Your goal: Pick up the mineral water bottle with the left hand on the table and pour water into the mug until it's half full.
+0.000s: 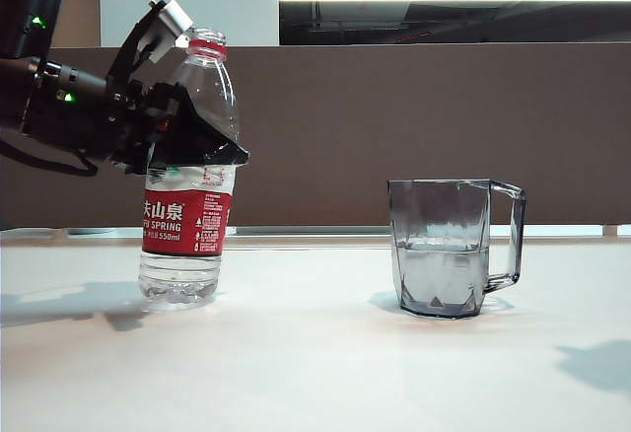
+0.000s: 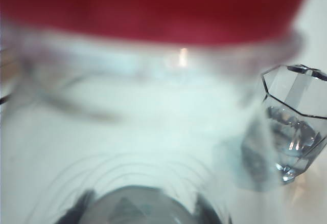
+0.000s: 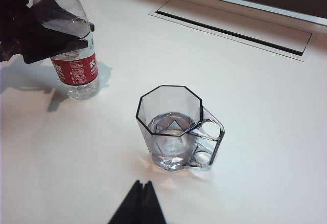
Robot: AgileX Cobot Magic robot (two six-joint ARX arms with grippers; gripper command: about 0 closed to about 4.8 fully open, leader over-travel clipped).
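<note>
Two arms, one bottle upright, one mug about half filled.

The left hand (image 1: 182,121) pinches the mineral water bottle (image 1: 187,171) around its upper body above the red label; the bottle stands capless on the table (image 1: 315,353), left of the mug (image 1: 449,245) and well apart from it. Water (image 3: 171,127) sits in the mug. The right gripper (image 3: 139,203) hovers near the mug, its dark fingertips pressed together.

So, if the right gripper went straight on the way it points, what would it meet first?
Most likely the mug: the right gripper, shut, aims at it across bare table, though depth is unclear.
</note>
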